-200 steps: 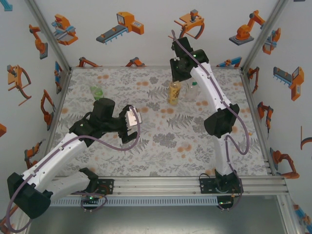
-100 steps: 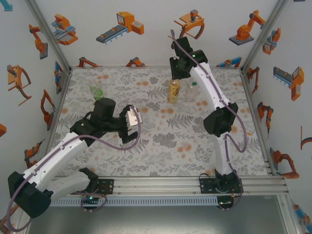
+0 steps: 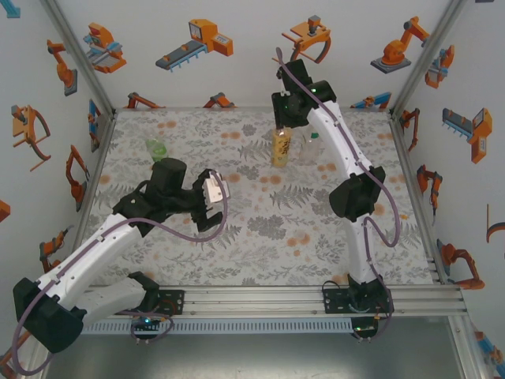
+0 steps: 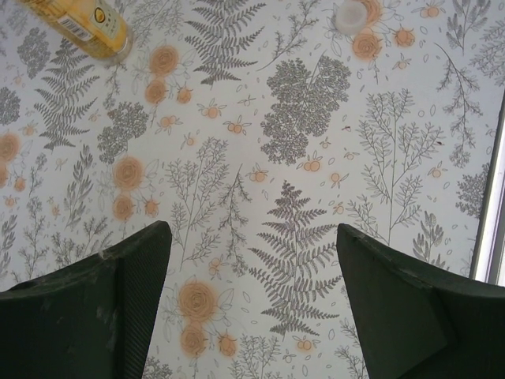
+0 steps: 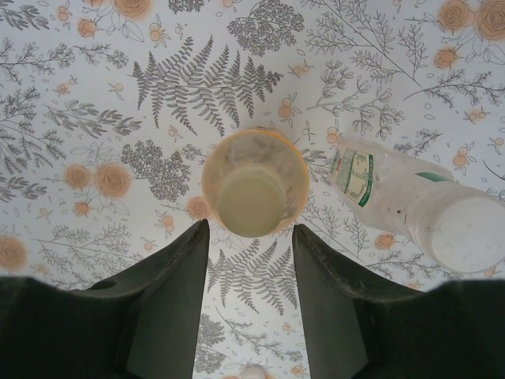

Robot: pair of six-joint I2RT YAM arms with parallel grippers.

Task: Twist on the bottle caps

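Right gripper (image 5: 250,228): jaws parted a little wider than the cap below them, gripping nothing. It hangs directly over the amber-yellow bottle (image 3: 281,148), with a dark finger (image 5: 177,300) on either side of the bottle top in the wrist view. Whether the pads touch the cap cannot be told.

Pale yellow cap (image 5: 252,201): sits on the mouth of the amber-yellow bottle, seen from straight above, just beyond the right fingertips.

Amber-yellow bottle: upright and labelled, at the far middle of the floral table (image 3: 260,237), under the right wrist.

Colourless bottle (image 5: 387,193): upright just to the right of the amber one, near it but apart. It has a green-and-white label on its side.

White cap (image 5: 461,233): on top of the colourless bottle.

Green bottle (image 3: 156,148): upright at the far left of the table, well apart from the other two. Its top is too small in the overhead view to make out a cap.

Left gripper (image 4: 252,230): jaws wide apart and empty. It hovers over bare patterned cloth left of centre, nearer the arm bases than the bottles. The lower part of the amber-yellow bottle shows in the top left corner of its wrist view.

Small pale round item (image 4: 349,16): lies on the cloth at the top edge of the left wrist view. What it is cannot be told.
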